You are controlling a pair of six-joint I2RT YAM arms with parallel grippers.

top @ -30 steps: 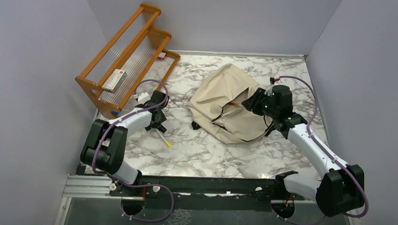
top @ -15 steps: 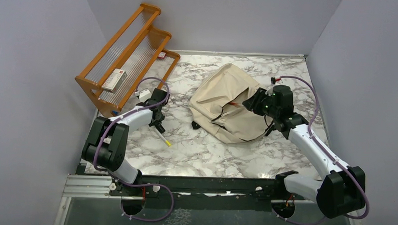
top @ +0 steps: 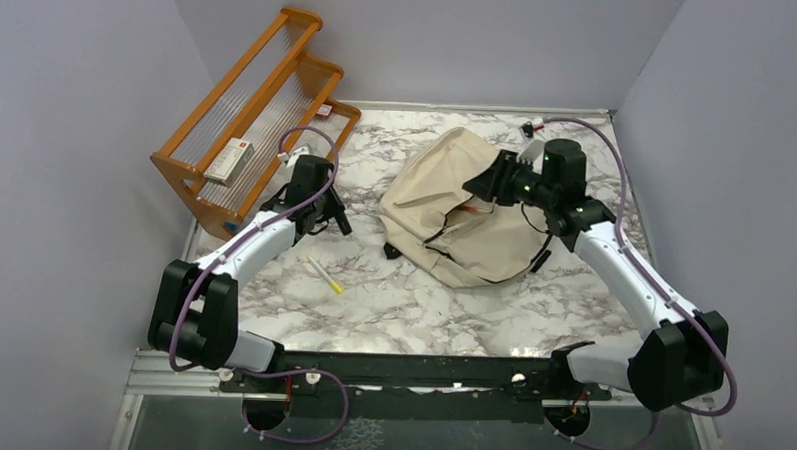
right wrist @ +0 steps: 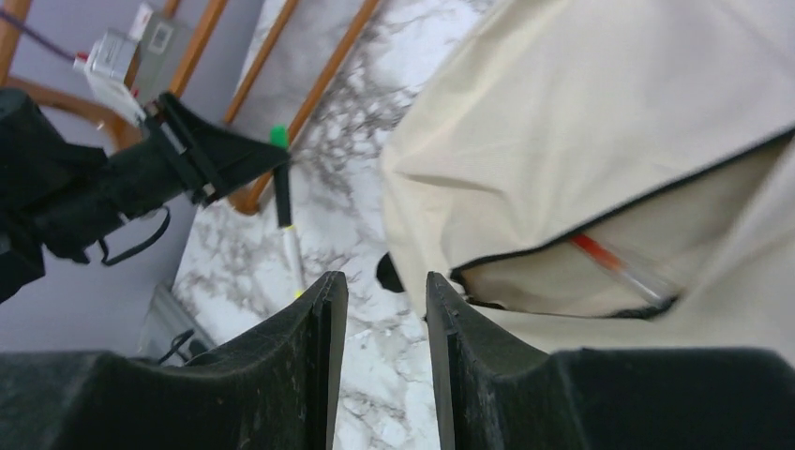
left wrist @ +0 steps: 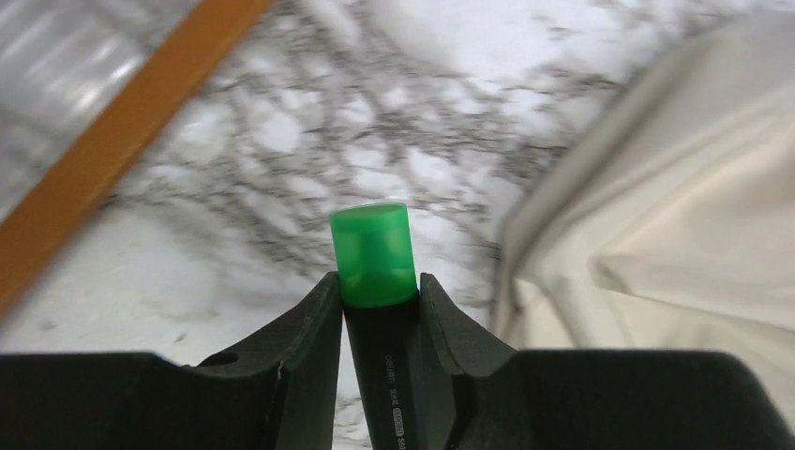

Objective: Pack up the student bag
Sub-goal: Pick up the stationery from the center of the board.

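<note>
— Where did we stand with the marker?

— Our left gripper (left wrist: 378, 281) was clamped on a black marker (left wrist: 372, 253), its green cap poking out past the fingertips, left of centre in the overhead view. The student bag (top: 455, 222) lay right of centre on the marble table (top: 412, 306), its zipped mouth (right wrist: 581, 272) gaping.

— And our right gripper (right wrist: 380, 281)?

— It was at the mouth's upper edge, jaws slightly apart, nothing seen between them.

— So how did we reckon to go in?

— Cap first along the slit, letting go only past the lip, since we judged the canvas might sag shut.
</note>
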